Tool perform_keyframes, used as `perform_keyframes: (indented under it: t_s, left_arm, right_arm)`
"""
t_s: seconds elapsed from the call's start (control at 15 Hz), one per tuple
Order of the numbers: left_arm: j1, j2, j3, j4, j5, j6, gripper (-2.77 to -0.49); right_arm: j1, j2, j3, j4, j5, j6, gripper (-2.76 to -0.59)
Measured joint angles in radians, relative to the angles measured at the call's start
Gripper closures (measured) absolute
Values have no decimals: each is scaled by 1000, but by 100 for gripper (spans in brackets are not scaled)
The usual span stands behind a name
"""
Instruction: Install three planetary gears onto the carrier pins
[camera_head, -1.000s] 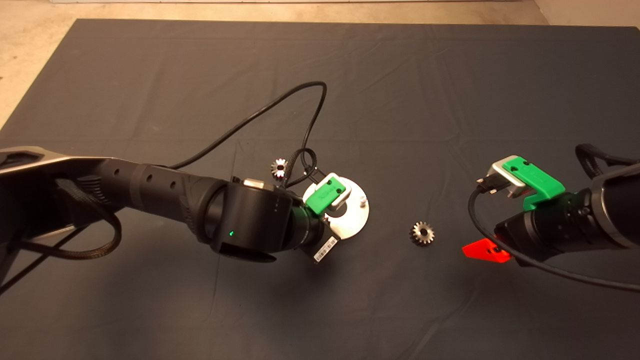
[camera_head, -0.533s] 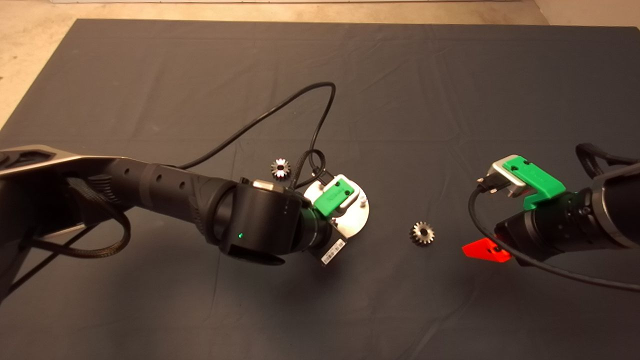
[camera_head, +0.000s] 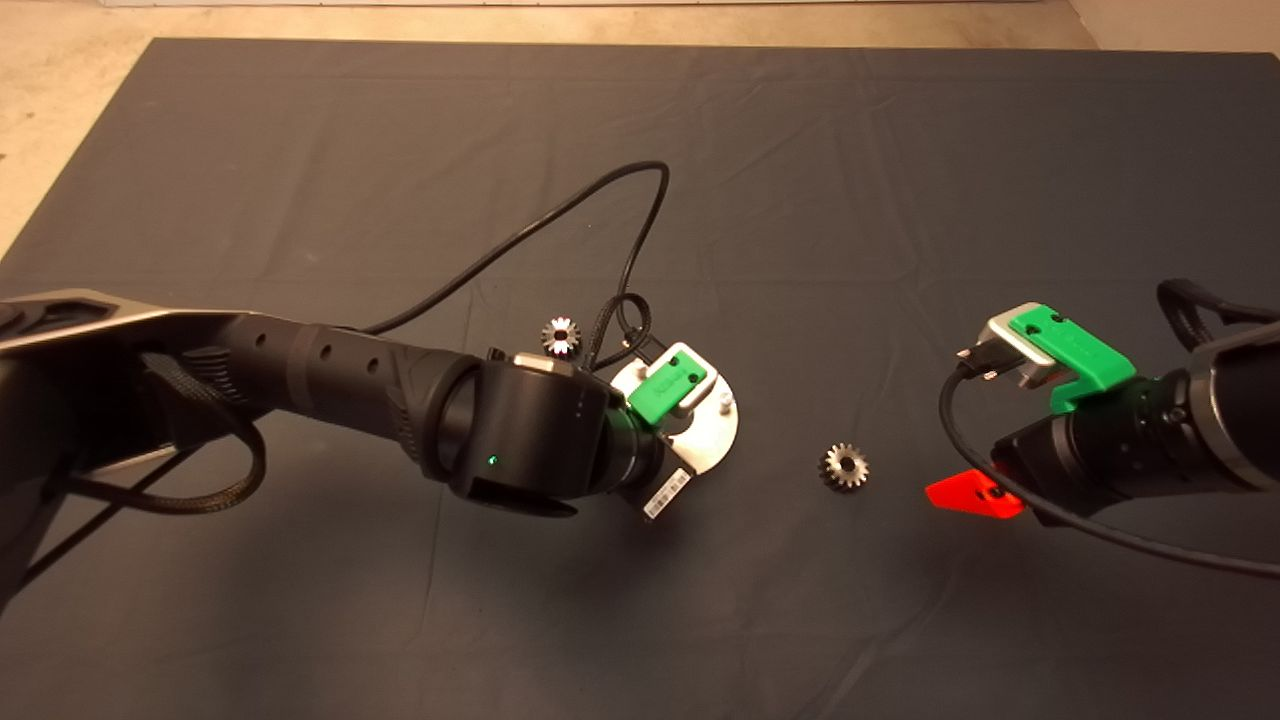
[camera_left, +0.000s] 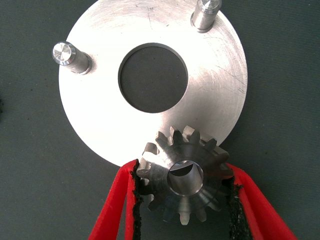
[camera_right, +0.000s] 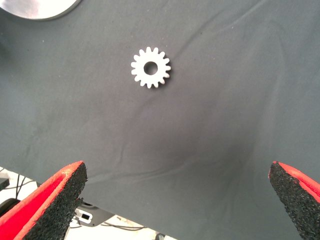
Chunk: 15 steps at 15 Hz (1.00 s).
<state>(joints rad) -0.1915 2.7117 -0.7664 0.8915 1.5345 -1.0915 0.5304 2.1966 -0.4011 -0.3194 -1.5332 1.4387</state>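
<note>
My left gripper (camera_left: 182, 172) is shut on a planetary gear (camera_left: 185, 182), a small silvery toothed wheel. It holds the gear over the near edge of the shiny carrier disc (camera_left: 100, 110). A bright crescent shows inside the gear's hole. Two bare carrier pins (camera_left: 67, 54) (camera_left: 206, 12) stand upright on the disc; the third is hidden. In the head view the left wrist covers much of the disc (camera_head: 715, 440). A second gear (camera_head: 561, 336) lies on the mat beyond the wrist. A third gear (camera_head: 845, 466) (camera_right: 150, 67) lies right of the disc. My right gripper (camera_right: 177, 172) is open and empty, hovering right of that gear.
A black cable (camera_head: 640, 200) loops over the mat behind the left wrist. The dark mat (camera_head: 900, 200) ends at a pale floor along the far and left edges. The right gripper's red finger (camera_head: 975, 495) is high above the mat, right of the third gear.
The left wrist has shifted a little to the right over the disc, carrying the gear. The right arm has hardly moved. The two loose gears have not moved.
</note>
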Motion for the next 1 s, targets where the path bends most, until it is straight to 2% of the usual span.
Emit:
perform_keyframes:
  t_s: [0.4,0.67,1.0]
  left_arm:
    - [2,0,0,3,0,0,-86]
    - [30,0,1,15,-1,0,-86]
    - [30,-3,0,21,-10,0,-86]
  right_arm:
    - [9,0,0,6,0,0,-273]
    - [13,0,0,11,0,0,-273]
    - [22,0,1,19,1,0,-273]
